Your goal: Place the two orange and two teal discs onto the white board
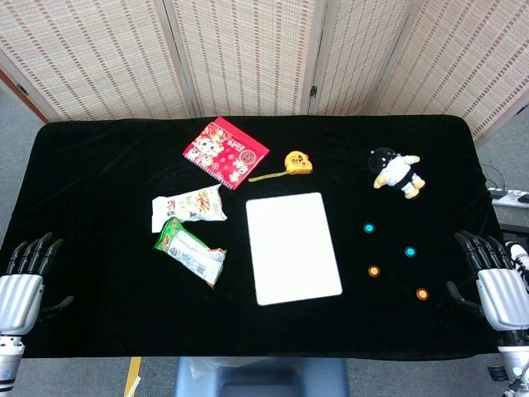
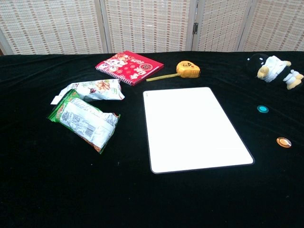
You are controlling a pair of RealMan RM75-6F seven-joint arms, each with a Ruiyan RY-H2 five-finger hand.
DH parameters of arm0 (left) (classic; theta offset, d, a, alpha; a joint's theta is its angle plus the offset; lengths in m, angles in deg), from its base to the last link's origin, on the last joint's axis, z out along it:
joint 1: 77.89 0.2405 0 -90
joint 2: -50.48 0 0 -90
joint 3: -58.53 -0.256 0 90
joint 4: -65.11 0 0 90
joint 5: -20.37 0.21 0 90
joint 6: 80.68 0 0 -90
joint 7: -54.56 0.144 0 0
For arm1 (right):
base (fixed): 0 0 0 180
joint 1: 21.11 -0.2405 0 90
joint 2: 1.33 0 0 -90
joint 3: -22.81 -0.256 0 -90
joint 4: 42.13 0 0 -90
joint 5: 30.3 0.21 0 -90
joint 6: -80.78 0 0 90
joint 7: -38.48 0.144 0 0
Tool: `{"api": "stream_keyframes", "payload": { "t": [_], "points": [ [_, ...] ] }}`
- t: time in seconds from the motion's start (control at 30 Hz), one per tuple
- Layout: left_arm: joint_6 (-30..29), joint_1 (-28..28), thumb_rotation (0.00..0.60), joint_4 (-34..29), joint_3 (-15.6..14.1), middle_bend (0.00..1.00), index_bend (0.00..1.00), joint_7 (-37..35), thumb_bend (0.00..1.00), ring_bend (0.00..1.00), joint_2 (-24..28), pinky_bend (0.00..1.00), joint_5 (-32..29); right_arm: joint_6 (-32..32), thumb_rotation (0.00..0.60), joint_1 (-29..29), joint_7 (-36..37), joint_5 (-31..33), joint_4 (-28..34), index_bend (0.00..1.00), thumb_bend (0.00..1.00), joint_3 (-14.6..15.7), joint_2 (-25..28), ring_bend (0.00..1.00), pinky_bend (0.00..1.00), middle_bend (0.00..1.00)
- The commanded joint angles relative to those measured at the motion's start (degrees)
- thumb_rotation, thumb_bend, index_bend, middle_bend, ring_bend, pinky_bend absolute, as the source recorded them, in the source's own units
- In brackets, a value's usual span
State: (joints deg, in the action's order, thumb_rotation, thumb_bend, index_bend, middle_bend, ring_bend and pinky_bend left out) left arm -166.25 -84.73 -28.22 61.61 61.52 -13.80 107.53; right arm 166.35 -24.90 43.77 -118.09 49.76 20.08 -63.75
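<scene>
The white board (image 1: 293, 246) (image 2: 194, 127) lies bare in the middle of the black table. To its right lie two teal discs (image 1: 369, 227) (image 1: 411, 251) and two orange discs (image 1: 374, 270) (image 1: 423, 293). The chest view shows only one teal disc (image 2: 262, 109) and one orange disc (image 2: 283, 141). My left hand (image 1: 23, 285) hovers over the table's front left corner, fingers apart and holding nothing. My right hand (image 1: 496, 284) hovers over the front right edge, also spread and holding nothing, a little right of the nearest orange disc. Neither hand appears in the chest view.
Left of the board lie two snack packets (image 1: 188, 206) (image 1: 192, 252). Behind it are a red notebook (image 1: 225, 152) and a yellow tape measure (image 1: 297, 163). A small plush toy (image 1: 395, 172) sits at the back right. Woven screens stand behind the table.
</scene>
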Motion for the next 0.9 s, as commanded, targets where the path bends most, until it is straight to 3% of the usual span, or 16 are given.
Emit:
{"api": "stream_keyframes", "payload": {
  "t": [0.03, 0.4, 0.6, 0.73, 0.9],
  "points": [
    [0.0, 0.0, 0.6, 0.0, 0.0, 0.04, 0.05, 0.1, 0.15, 0.09, -0.1, 0.0, 0.0, -0.1, 0.6, 0.0, 0.1, 0.1, -0.1, 0.0, 0.27, 0.0, -0.1, 0.08, 0.0, 0.06],
    [-0.5, 0.2, 0.6, 0.1, -0.1, 0.04, 0.05, -0.2, 0.15, 0.09, -0.1, 0.0, 0.2, -2.5, 0.6, -1.1, -0.2, -0.1, 0.2, 0.0, 0.27, 0.4, 0.2, 0.07, 0.0, 0.06],
    [-0.3, 0.1, 0.6, -0.2, -0.2, 0.05, 0.05, 0.0, 0.15, 0.09, 0.0, 0.0, 0.4, -6.8, 0.6, -3.3, -3.3, 0.6, -0.3, 0.11, 0.27, 0.5, -1.0, 0.01, 0.0, 0.05],
    [-0.1, -0.1, 0.6, -0.2, -0.5, 0.05, 0.05, -0.4, 0.15, 0.09, 0.1, 0.0, 0.8, -10.6, 0.6, -5.9, -3.9, 0.8, -1.1, 0.26, 0.27, 0.3, -2.7, 0.0, 0.0, 0.04],
    [0.0, -0.2, 0.6, -0.2, -0.5, 0.05, 0.05, -0.4, 0.15, 0.09, 0.1, 0.0, 0.9, -16.7, 0.6, -9.6, -4.3, 2.5, -2.3, 0.27, 0.27, -0.3, -5.5, 0.0, 0.0, 0.03]
  ]
}}
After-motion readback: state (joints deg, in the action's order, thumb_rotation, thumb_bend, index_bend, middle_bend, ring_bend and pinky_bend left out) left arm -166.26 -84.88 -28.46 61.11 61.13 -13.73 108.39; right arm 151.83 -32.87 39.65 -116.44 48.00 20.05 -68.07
